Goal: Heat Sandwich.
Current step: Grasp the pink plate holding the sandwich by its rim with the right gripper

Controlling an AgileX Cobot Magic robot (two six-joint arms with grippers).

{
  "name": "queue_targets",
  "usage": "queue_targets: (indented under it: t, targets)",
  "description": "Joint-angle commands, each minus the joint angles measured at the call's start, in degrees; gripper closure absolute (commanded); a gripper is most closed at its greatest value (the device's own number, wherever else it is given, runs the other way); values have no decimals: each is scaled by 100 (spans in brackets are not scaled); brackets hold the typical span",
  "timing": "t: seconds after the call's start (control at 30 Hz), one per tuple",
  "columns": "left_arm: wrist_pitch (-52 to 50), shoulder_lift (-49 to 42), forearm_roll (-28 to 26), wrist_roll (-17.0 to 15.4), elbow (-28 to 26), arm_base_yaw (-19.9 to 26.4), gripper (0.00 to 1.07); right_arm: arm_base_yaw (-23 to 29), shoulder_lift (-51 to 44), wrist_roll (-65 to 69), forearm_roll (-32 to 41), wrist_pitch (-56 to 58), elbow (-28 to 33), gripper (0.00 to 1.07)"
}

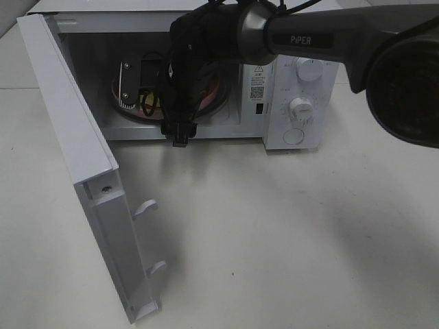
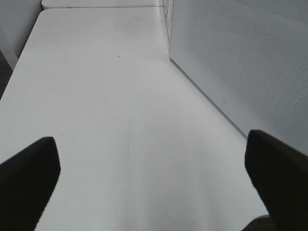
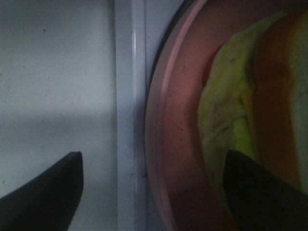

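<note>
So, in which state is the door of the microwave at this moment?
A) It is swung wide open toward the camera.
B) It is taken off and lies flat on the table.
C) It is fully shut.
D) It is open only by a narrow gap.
A: in the high view the door stands swung out from the white microwave, hinged at its left side, and the cavity with the pink plate is exposed.
</note>
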Motion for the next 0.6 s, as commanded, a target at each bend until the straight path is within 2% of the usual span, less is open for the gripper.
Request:
queue_targets:
  t: [0.03,0.13,0.17,0.2,0.23,0.3,0.33,0.37,0.47,0.6]
  targets:
    - [-63,-69,-34,-23,34,23,7,29,63,40,6,57,-40,33]
    - [-63,-69,-34,-23,34,23,7,29,74,40,6,120,-40,37]
    - [-63,-69,-34,-23,34,23,7,29,74,40,6,155,-40,45]
    - [-63,-69,-34,-23,34,23,7,29,74,40,6,155,-40,45]
    - [-63,-69,-34,-23,34,23,7,29,74,40,6,160,-40,50]
    - [-63,-69,-34,-23,34,23,7,29,74,52,6,201,-40,63]
    - [-63,-69,-34,-23,34,23,7,29,74,74,6,229,-40,82]
    - [-63,-69,-34,-23,34,23,7,29,74,74,6,229,-40,82]
    - [-63,-69,-34,-23,34,23,7,29,74,189,11,401,-40,107]
    - [-63,-69,-34,-23,34,23,7,29,74,195,11,527,-40,107]
